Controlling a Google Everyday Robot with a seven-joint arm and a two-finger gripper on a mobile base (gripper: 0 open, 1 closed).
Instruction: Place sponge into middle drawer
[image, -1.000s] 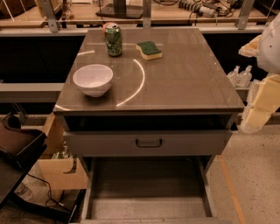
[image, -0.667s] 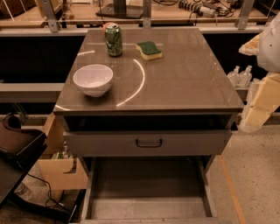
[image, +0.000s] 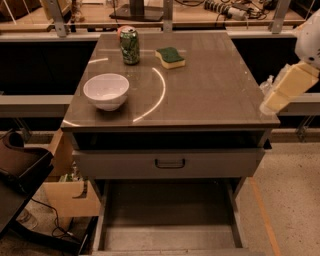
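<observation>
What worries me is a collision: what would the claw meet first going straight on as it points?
Probably the front right corner of the tabletop: the claw hangs beside it, angled down toward it. Depth is unclear; it may miss.

Single camera, mounted high in front of the cabinet (image: 125, 162), facing down and forward at close range. The tabletop (image: 210, 85) fills the upper frame. The open middle drawer (image: 170, 237) meets the bottom edge. The claw (image: 272, 100) shows at the right edge, beside the tabletop.

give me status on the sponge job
Gripper by the right edge of the cabinet top, away from the sponge. Sponge at the back, beside the green can. Middle drawer open, floor bare. Nothing in the way.
</observation>
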